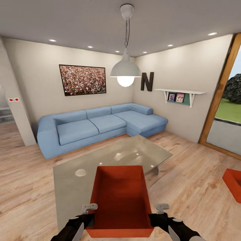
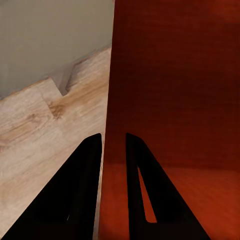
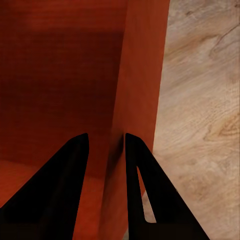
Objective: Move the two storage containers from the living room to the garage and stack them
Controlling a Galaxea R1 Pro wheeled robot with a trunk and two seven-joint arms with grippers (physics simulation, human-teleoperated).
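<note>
gripping the near storage container (image 1: 121,197) by both side walls, the robot holds it in front of its trunk, over the glass coffee table (image 1: 77,174) edge in the living room. left gripper (image 2: 114,142) straddles the left wall, one finger inside and one outside, clamped on it; right gripper (image 3: 106,142) does the same on the right wall. second container (image 1: 234,184) sits on the wood floor (image 1: 30,187) well off to the right. judgement: keep both pinches level and even while carrying, avoid clipping the table.
</note>
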